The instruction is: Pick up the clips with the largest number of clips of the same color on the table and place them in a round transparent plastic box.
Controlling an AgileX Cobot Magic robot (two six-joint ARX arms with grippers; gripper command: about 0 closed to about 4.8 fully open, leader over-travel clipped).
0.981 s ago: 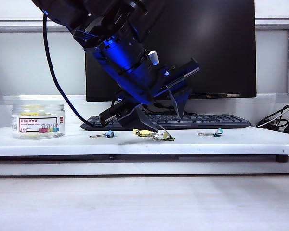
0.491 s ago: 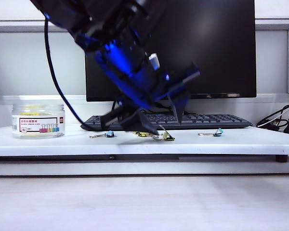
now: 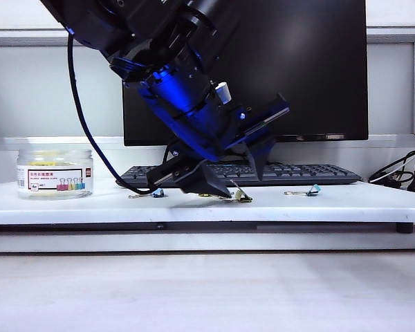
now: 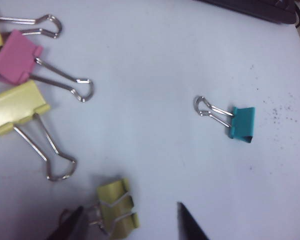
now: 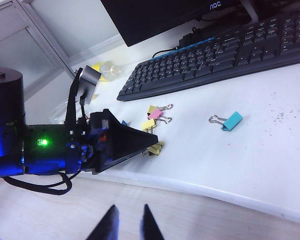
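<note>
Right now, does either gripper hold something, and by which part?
Nothing is held. The left gripper stands open around a yellow binder clip on the table; the right gripper hangs empty, away from the clips.

You're looking at an office desk set up as a robot test bench. A black monitor [image 3: 290, 69] stands against a pale wall with a black keyboard [image 3: 297, 173] in front of it, both on a white tabletop [image 3: 332, 204]. Cables [image 3: 401, 173] trail off at the table's right edge. Stationery lies about: coloured binder clips [image 4: 17, 112] and a clear jar [image 3: 54, 173] labelled with a row of clips.
</note>
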